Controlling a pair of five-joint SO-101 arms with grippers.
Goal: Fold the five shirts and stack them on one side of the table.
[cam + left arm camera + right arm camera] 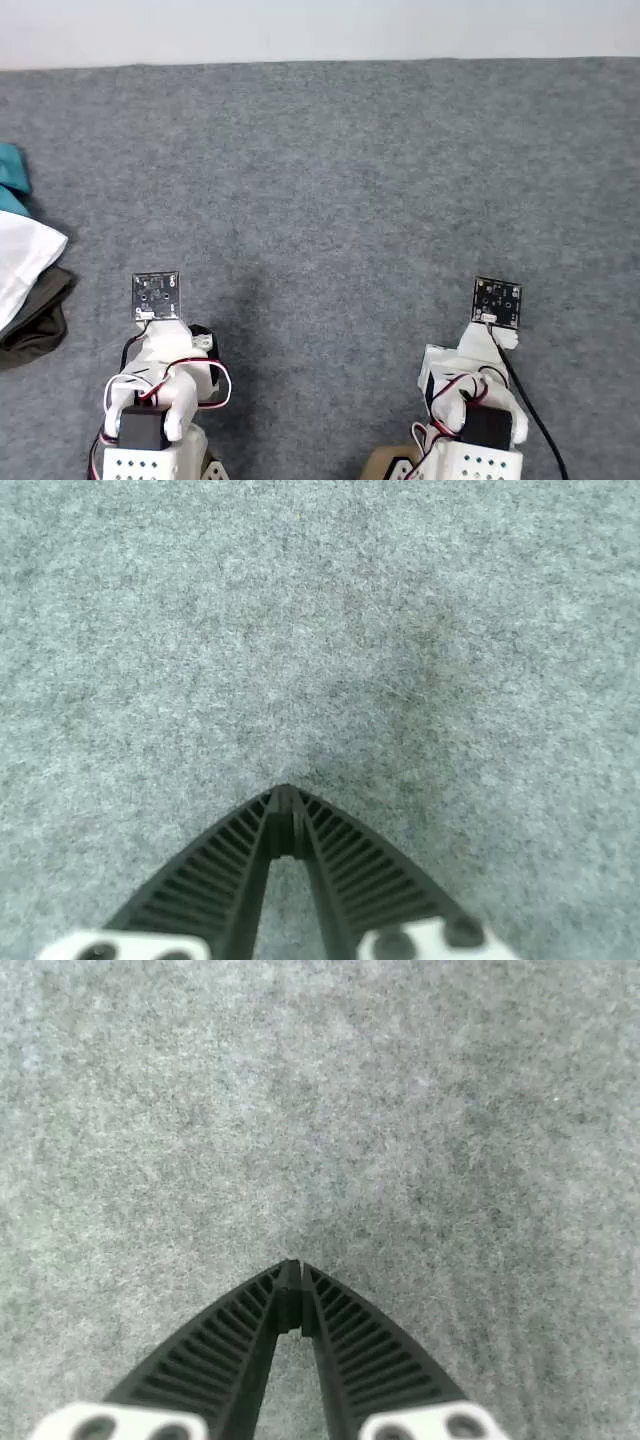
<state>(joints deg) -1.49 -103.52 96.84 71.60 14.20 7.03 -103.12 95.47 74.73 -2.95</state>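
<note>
Near edge: one arm (160, 385) and a second arm (470, 405) sit drawn back side by side, well apart. Each is folded over its own base with the wrist camera board facing up. The frame cuts off both bases. The first is the left arm and the second is the right arm. A tan shape (385, 465) beside the second arm's base is cut off and cannot be identified.

Left gripper (285, 792): the fingers (220, 870) are pressed together with the tips meeting, gripping nothing and aimed at grey felt. Right gripper (295, 1265): the fingers (375, 1350) are likewise closed tip to tip over felt. Contact with the felt cannot be judged for either.

Mid counter (330, 200): the shirts lie at the side edge nearest the first arm. A dark olive shirt (35, 320) is nearest, a white shirt (25, 255) overlaps it, and a teal shirt (12, 178) lies farther back. The frame cuts all three, so their number and folding cannot be confirmed.

Far edge: the felt ends at a pale wall (320, 30).
</note>
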